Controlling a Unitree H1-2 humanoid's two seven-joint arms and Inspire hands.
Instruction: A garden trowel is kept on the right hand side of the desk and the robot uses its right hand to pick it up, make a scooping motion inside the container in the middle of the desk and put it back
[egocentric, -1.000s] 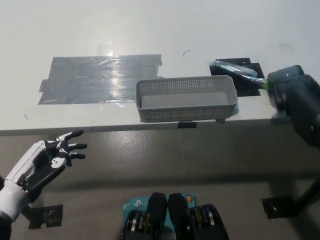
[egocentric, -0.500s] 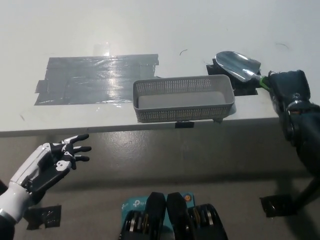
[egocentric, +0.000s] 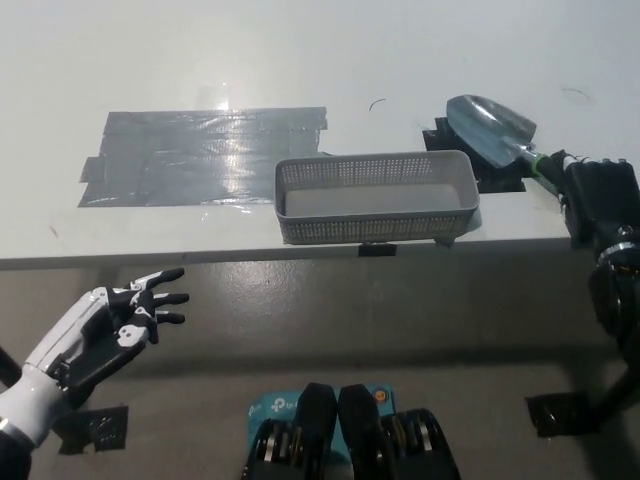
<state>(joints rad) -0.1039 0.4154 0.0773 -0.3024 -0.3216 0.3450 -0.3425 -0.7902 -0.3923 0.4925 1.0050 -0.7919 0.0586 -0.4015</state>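
The garden trowel has a shiny silver blade and a green collar at the handle. My black right hand is shut on its handle at the desk's right edge. The blade lies face up over a black patch, just right of and behind the grey mesh container. The container stands at the desk's front edge in the middle. My white left hand rests open below the desk's front edge at lower left.
A large patch of grey tape covers the white desk left of the container. Black tape marks lie on the floor at lower right and lower left.
The trowel's blade has turned from edge-on to face up and now sits steady by the container's right end. My right hand has drawn back to the right. The camera has shifted slightly.
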